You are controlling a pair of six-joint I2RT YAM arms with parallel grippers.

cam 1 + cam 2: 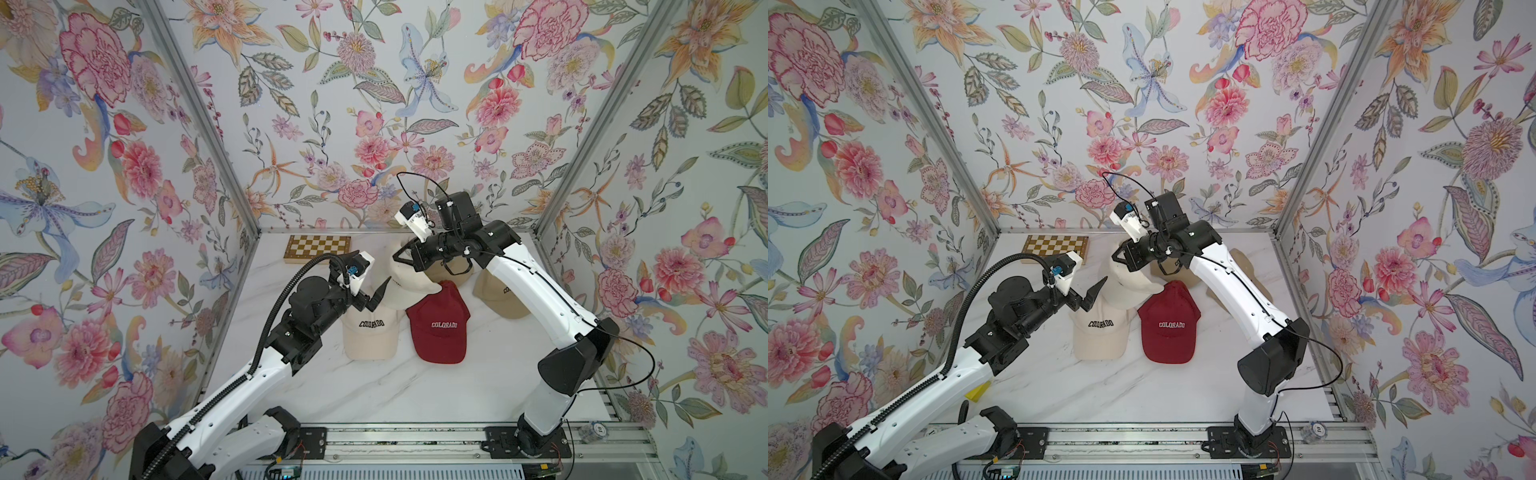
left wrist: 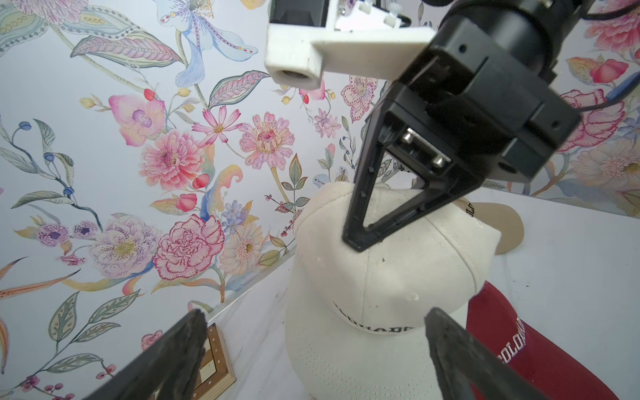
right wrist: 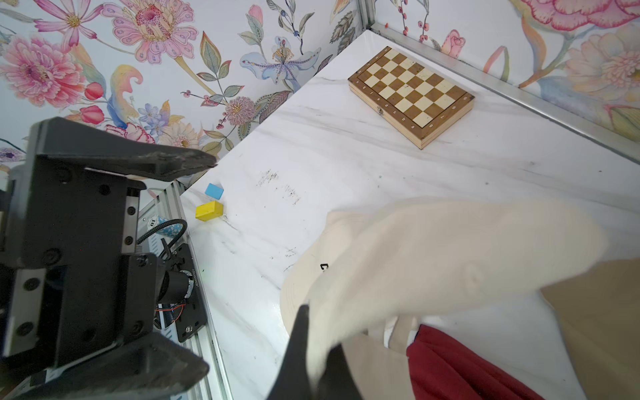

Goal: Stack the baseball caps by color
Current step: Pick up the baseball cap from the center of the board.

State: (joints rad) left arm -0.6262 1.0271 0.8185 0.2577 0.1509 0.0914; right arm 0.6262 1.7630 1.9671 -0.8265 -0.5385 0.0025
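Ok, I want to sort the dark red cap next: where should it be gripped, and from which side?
Probably the crown of the dark red cap, above the lettering, pinched from straight above. The soft crown bulges up, while the brim lies low on the table, leaving little to get under.

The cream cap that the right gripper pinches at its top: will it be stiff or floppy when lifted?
Likely soft: the right gripper gathers only a small fold at the crown of the cream cap. Yet not limp, I think: the dome shows a full round shape. The brim is probably stiffer, judging by its smooth, even curve.
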